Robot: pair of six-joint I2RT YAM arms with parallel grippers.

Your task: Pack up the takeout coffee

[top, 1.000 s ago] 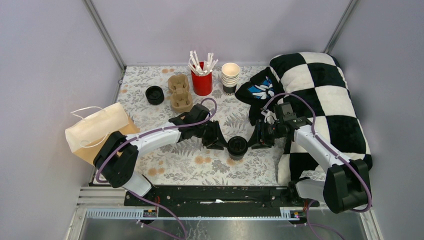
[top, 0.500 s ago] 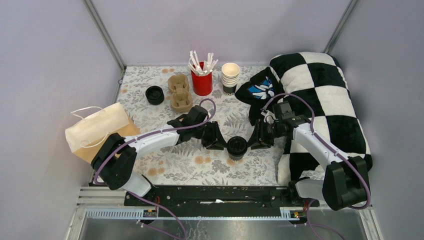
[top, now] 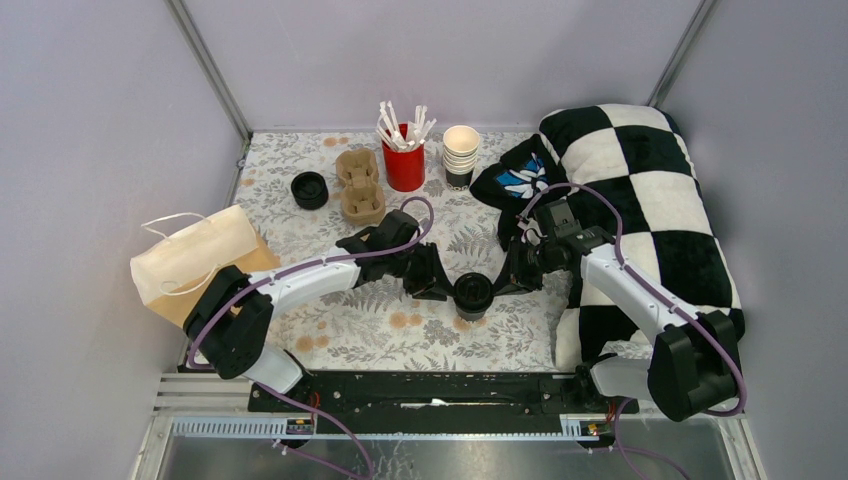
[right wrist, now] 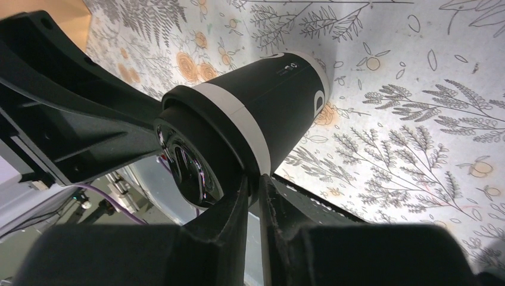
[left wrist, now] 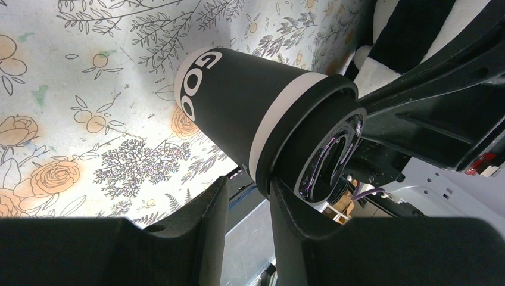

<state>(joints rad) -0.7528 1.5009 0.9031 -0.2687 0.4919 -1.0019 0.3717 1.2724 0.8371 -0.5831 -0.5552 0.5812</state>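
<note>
Left edge: a paper bag [top: 195, 262] with cord handles rests on the floral bench [top: 340, 335]. Far side, left of centre: a stack of black cup [top: 309, 189] lids, just beside a cardboard cup carrier [top: 360, 186]. Next come a red cup of white sticks [top: 404, 160] and a stack of cream cups [top: 460, 155].

Centre: the takeout cup [top: 474, 293], black lid uppermost, sits between the two arms. The jaws of the left arm [top: 447, 287] grasp it at the lid's rim, one finger over the lid, the other beside the cup wall. The jaws of the right arm [top: 500, 283] stand at a narrow slit against the opposite rim; whether they pinch it cannot be told.

Right: a dark printed cloth [top: 520, 180] lies against a checkered pillow [top: 650, 200].
</note>
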